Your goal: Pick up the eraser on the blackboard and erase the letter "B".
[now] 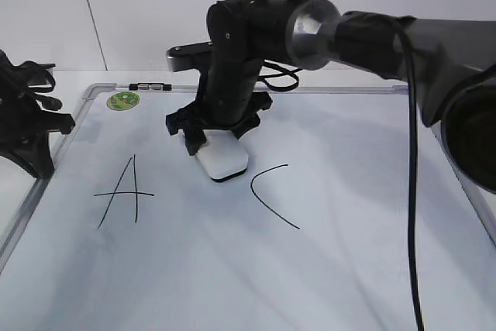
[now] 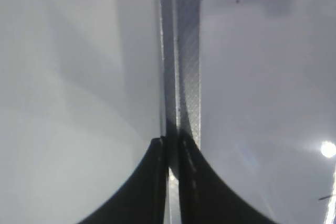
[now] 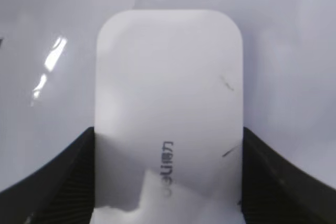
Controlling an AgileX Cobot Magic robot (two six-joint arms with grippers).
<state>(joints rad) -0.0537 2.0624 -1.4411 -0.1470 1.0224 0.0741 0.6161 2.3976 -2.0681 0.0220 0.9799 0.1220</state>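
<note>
The white eraser [image 1: 222, 160] [image 3: 169, 103] lies flat on the whiteboard [image 1: 325, 269], between the letters "A" [image 1: 124, 191] and "C" [image 1: 271, 195]. My right gripper [image 1: 215, 139] [image 3: 169, 182] is shut on the eraser, one finger on each long side. No letter "B" shows; the spot between "A" and "C" is mostly in view and blank. My left gripper [image 1: 35, 125] [image 2: 173, 166] is shut and empty, hovering over the board's left frame edge [image 2: 181, 66].
A green round magnet [image 1: 123, 101] and a black-and-silver marker [image 1: 151, 87] sit at the board's far left corner. The right arm and its cable [image 1: 411, 191] reach across the right half of the board.
</note>
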